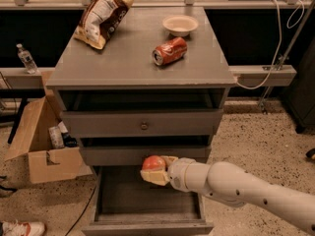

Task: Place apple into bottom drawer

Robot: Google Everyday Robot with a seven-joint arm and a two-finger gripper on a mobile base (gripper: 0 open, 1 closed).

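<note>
From my end the gripper (pixel 158 170) sits just below the centre of the frame, at the tip of the white arm (pixel 246 188) that comes in from the lower right corner. Its jaws are clamped on the apple (pixel 153 162), with one pale pad under the fruit and another against its right side. The apple hangs over the rear of the bottom drawer (pixel 133 200), which is pulled out and open in the lower centre; the fruit is clear of the plain grey drawer floor and overlaps the lower edge of the drawer front (pixel 113 155) directly above. Higher up, the drawer with a round knob (pixel 143 126) looks slightly pulled out, with a dark gap above it. On the grey tabletop (pixel 123 63) I see a chip bag (pixel 102 16) at the upper left, a small pale bowl (pixel 180 25) at the upper right, and a red soda can (pixel 170 51) lying on its side just below the bowl. At the left of the frame an open cardboard box (pixel 44 151) stands on the speckled floor beside the cabinet, and a water bottle (pixel 25 58) stands on a ledge above it.
</note>
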